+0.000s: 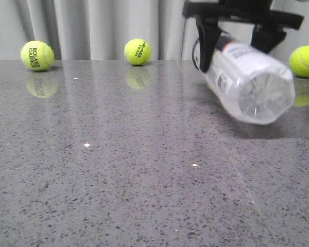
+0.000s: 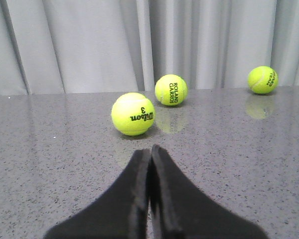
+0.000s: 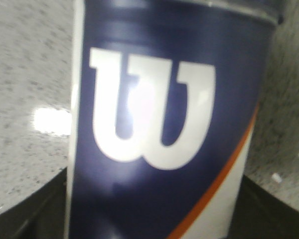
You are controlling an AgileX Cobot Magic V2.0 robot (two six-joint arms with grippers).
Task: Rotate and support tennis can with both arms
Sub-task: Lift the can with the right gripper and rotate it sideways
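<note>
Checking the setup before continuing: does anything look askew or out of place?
The tennis can hangs tilted off the table in the right gripper alone, its base toward the camera. The left gripper is shut and empty.

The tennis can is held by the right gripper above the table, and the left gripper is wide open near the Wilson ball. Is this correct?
Not quite. The left gripper is shut, its fingers pressed together, as the left wrist view shows. The rest holds: the right gripper holds the tennis can above the table, and the Wilson ball lies ahead of the left gripper.
</note>
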